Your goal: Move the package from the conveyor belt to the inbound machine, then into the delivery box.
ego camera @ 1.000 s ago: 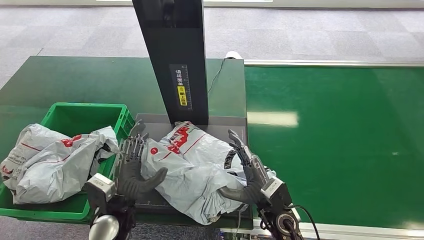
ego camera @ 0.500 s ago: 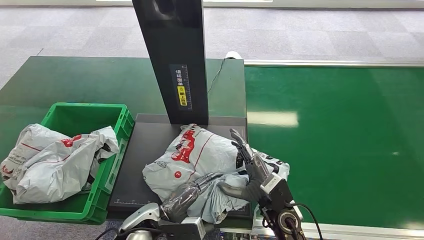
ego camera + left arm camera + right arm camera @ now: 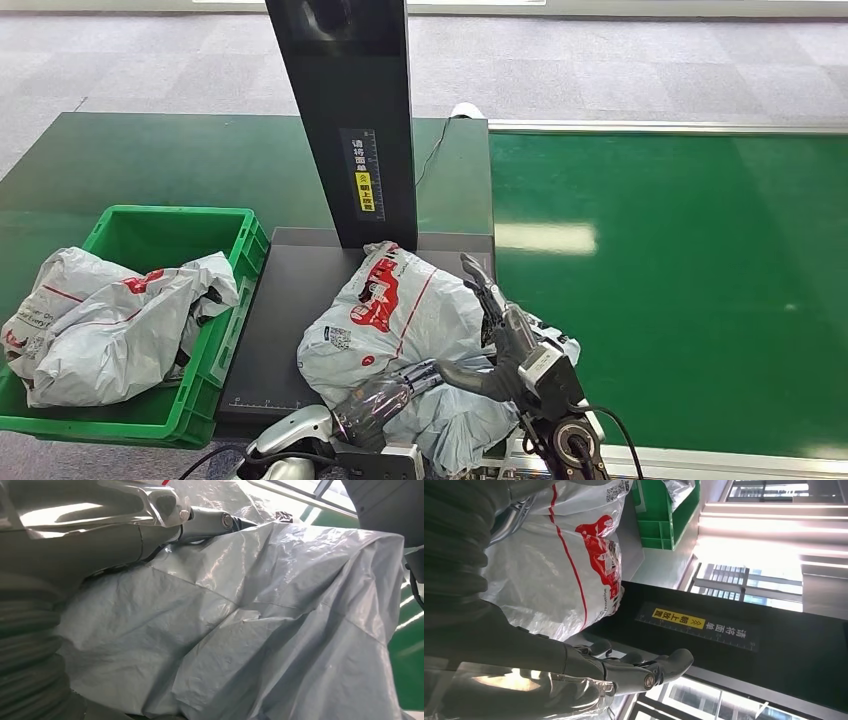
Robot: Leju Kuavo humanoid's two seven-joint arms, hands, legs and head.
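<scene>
The package (image 3: pixel 400 310) is a grey plastic bag with red print. It lies crumpled on the inbound machine's dark platform (image 3: pixel 275 320), just in front of the black scanner column (image 3: pixel 345 120). My left hand (image 3: pixel 385 398) reaches in under the package's near edge, fingers stretched along the grey film (image 3: pixel 260 630). My right hand (image 3: pixel 500 345) presses flat against the package's right side, thumb hooked into its underside. The package (image 3: pixel 559 565) is squeezed between both hands. In the right wrist view my right hand (image 3: pixel 574 665) points its fingers toward the column (image 3: pixel 734 645).
A green crate (image 3: pixel 160 225) stands left of the platform and holds other grey bags (image 3: pixel 110 320). The green conveyor belt (image 3: pixel 680 280) runs along the right. The column rises close behind the package. Carpeted floor lies beyond the table.
My left arm swung from the package's left side to under its near edge. The package shifted a little to the right and bunched up higher. The right hand stayed against it.
</scene>
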